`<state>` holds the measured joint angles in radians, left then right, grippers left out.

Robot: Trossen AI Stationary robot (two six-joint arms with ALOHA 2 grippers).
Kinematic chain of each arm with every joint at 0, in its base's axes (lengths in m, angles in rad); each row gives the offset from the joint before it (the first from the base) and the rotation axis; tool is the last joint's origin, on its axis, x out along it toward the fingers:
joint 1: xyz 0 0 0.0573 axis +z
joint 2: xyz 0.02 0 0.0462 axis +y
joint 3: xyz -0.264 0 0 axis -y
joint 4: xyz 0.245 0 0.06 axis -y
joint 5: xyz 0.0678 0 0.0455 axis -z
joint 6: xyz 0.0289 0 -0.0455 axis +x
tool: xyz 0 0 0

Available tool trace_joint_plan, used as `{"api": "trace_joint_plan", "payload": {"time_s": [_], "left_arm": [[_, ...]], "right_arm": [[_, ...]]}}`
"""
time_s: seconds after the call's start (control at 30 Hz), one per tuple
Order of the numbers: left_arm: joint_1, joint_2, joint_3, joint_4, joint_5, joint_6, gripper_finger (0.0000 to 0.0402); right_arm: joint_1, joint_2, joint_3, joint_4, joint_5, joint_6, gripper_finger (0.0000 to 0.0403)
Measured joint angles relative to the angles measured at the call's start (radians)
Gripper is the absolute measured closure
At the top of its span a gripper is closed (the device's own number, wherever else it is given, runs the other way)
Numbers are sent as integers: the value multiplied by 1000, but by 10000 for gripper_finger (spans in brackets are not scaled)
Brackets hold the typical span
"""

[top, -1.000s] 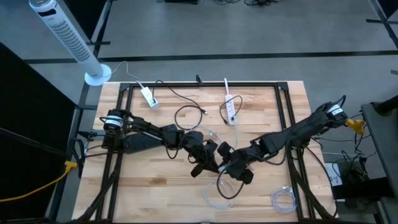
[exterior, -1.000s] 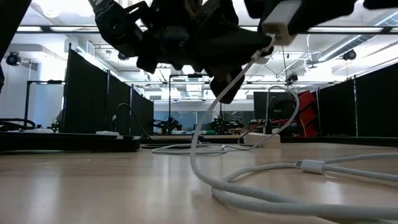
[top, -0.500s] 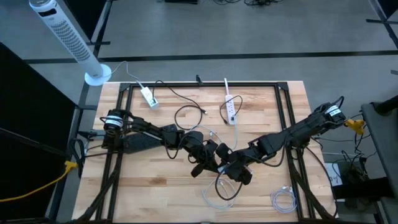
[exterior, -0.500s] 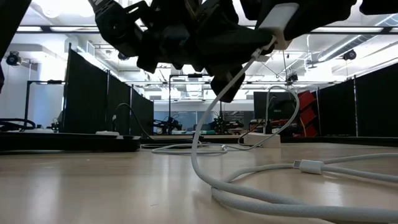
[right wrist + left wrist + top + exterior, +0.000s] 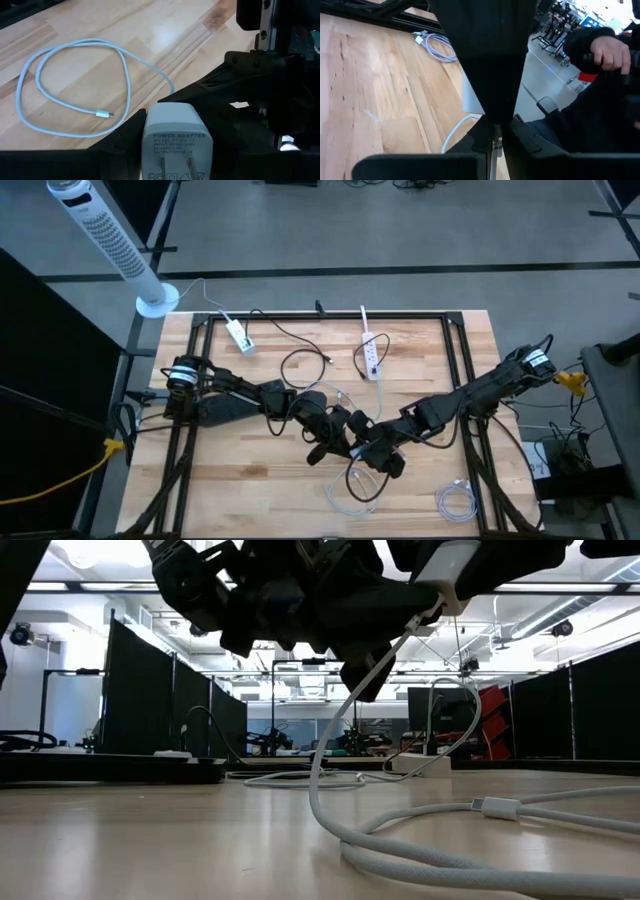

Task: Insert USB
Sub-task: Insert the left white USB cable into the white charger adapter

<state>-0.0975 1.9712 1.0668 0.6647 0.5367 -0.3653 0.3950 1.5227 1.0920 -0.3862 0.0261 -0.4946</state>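
A white power adapter is up in the air over the table's middle, with my right gripper shut on it. My left gripper faces it closely from the left and is shut on the plug end of a white USB cable. That cable drops from the grippers and lies in a loop on the wood, its free end inside the loop. In the low view the cable's top sits right at the adapter. The joint itself is hidden by the fingers. My left gripper pinches the cable's metal plug end between its two fingers, which hide most of it. The fingers come from the table's left. The cable hangs slack below them down to the table. My right gripper pinches the adapter's two opposite side faces between its fingers, coming from the table's right. The adapter is lifted clear. Its two prongs point back toward my wrist and its far face toward the left gripper.
A white power strip and a second white plug block lie near the far edge with thin cords. A small coiled white cable sits at the near right. A black frame borders the table. A person's hand shows beyond the table.
My right gripper has edged a little toward the left gripper with the adapter. The cable's loop on the table has stayed where it was.
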Motion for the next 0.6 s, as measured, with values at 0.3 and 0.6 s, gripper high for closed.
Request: {"api": "trace_joint_plan", "payload": {"time_s": [0.3, 0.6], "left_arm": [[2, -17, 7, 27, -16, -50, 261], [0, -46, 8, 19, 61, -50, 208]], "right_arm": [[0, -67, 0, -2, -1, 48, 262], [8, -218, 0, -201, 69, 204, 262]]}}
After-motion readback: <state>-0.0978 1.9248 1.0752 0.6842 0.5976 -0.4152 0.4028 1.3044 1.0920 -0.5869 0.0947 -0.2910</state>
